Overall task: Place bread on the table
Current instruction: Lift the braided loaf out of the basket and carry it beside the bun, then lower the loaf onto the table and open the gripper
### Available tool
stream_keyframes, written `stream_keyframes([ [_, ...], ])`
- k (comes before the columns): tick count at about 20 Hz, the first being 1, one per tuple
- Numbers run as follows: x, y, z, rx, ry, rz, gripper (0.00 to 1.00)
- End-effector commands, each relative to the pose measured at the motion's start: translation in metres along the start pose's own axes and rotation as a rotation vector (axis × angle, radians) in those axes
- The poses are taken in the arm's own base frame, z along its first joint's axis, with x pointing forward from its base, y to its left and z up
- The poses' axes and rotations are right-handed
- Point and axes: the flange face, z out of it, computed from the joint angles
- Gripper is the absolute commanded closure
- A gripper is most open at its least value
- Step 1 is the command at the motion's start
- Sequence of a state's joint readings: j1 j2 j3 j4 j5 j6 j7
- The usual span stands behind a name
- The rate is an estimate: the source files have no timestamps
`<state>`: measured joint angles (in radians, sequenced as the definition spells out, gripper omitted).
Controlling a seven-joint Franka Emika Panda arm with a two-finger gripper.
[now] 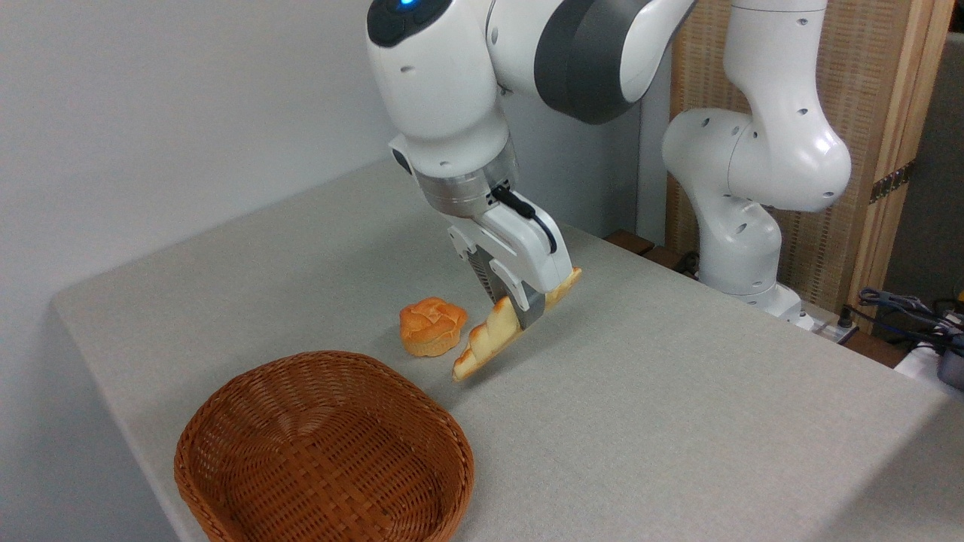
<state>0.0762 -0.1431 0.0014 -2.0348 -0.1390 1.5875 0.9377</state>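
Fixed camera, single view.

Item 1, gripper (520, 305): pointed down and tilted, jaws closed across the middle of the bread. The grip looks firm; no gap shows between fingers and crust.

Item 2, bread (493, 335): long braided loaf, held slantwise, one pointed end low and to the gripper's left, the other end rising behind it to the right. Its shadow lies on the cloth just below it, so judge the low tip as near the table but probably not yet resting; contact cannot be confirmed.

Item 3, table (678, 406): grey-beige cloth, bare directly beneath and to the right of the gripper.

Item 4, round orange bun (431, 326): just left of the gripper, close to the loaf's lower half but apart from it.

Item 5, wicker basket (324, 452): below-left of the gripper, empty, rim near the loaf's low tip.

Handling note: you are at the lowering stage. Descend slowly so the low tip touches first, let the loaf settle flat, then open. Keep away from bun and basket rim; favour the bare cloth to the right. Release only once the loaf is supported, or it may roll.
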Motion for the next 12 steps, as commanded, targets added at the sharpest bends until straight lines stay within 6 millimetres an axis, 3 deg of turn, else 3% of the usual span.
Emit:
stream_keyframes([
  [1,-0.001,0.003,0.002,-0.018,0.021,0.014,0.00],
  [8,-0.002,0.003,0.002,-0.010,0.015,0.016,0.00],
  [12,-0.004,0.004,-0.010,0.020,0.016,0.055,0.00],
])
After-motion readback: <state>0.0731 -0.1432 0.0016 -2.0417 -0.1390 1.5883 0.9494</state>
